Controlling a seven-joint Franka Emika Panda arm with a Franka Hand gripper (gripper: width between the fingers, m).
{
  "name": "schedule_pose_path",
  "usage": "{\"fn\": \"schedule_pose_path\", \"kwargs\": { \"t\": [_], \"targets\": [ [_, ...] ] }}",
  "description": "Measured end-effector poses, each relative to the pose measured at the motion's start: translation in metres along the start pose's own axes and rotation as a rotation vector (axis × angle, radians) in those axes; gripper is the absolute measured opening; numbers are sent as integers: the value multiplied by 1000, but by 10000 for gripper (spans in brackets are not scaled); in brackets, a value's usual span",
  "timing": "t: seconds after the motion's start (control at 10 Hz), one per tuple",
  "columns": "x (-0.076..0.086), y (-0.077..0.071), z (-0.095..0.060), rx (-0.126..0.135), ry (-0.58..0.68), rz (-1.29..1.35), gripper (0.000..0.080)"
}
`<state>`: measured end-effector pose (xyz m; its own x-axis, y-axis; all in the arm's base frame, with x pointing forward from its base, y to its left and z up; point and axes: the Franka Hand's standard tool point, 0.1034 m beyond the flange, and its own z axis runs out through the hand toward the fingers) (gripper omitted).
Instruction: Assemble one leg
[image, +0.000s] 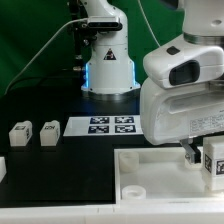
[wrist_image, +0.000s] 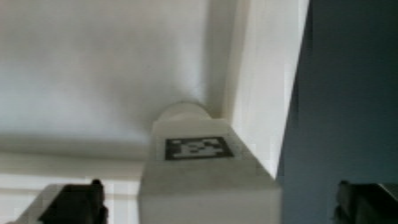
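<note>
One leg (wrist_image: 199, 150), a stubby white block with a square tag, stands at a corner of the large white tray-like part (wrist_image: 89, 70). My gripper (wrist_image: 217, 208) straddles it, open, with a gap between each dark finger (wrist_image: 71, 205) and the leg's sides. In the exterior view the gripper (image: 205, 160) hangs over the tray's (image: 150, 165) right end with this leg (image: 213, 160) beside a finger. Two more legs (image: 20, 132) (image: 48, 132) lie on the black table at the exterior view's left. Another white piece (image: 2, 168) shows at the left edge.
The marker board (image: 112, 124) lies flat on the black table in front of the arm's base (image: 108, 70). A green curtain hangs behind. The arm's white body (image: 185, 90) hides the exterior view's right side.
</note>
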<state>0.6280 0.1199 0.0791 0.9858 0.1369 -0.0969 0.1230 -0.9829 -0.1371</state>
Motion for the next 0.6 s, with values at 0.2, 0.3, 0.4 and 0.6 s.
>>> {"fn": "schedule_pose_path", "kwargs": {
  "t": [0.2,0.3,0.4,0.6],
  "targets": [
    [2,7,-1,0,13,-1,648],
    [2,7,0,0,13,23,648],
    [2,7,0,0,13,52,525],
    [2,5,0,4,13,159,387]
  ]
}}
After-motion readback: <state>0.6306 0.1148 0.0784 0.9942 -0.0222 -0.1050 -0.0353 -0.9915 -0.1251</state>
